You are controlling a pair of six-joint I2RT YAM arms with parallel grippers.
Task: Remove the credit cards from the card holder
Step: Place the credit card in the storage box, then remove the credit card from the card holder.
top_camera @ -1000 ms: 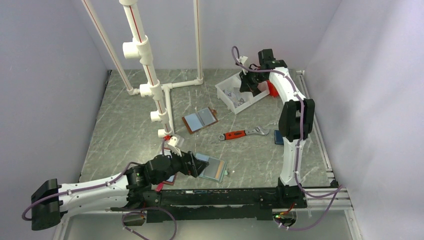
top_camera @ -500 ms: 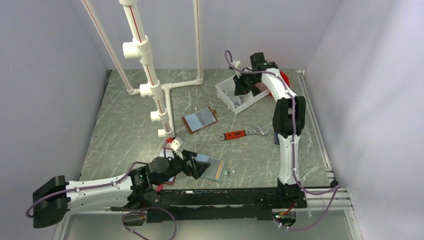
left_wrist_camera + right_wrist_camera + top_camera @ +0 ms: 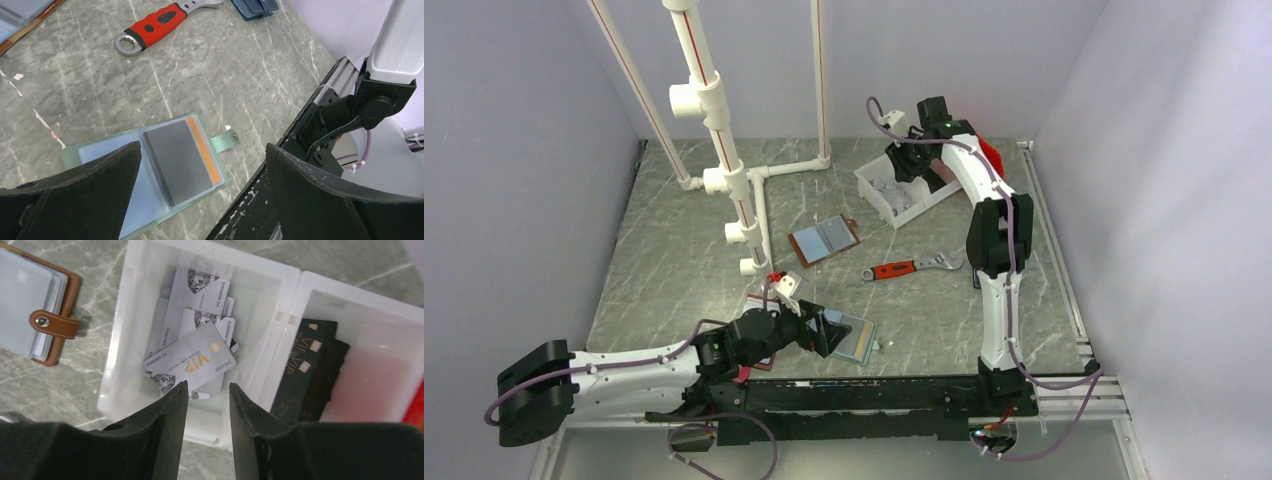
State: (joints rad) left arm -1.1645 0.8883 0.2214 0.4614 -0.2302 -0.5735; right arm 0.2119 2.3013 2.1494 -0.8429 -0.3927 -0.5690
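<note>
**Open holder lies unpinned by the near edge**

The left gripper (image 3: 202,150) is spread to its widest and holds nothing. It hovers over the card holder (image 3: 147,195), which lies open near the table's near edge. The credit cards (image 3: 177,162) sit flat in its right panel, a dark one over an orange one.

The right gripper (image 3: 207,386) is slightly parted and empty above the white bin (image 3: 117,355) at far right, so nothing pins the holder. A pinch may slip off the thin card or drag the holder toward the edge.

The marbled grey-green table (image 3: 250,75) looks smooth. Pale lilac walls enclose it, with a white pipe frame (image 3: 714,130) left of centre toward the back.
</note>
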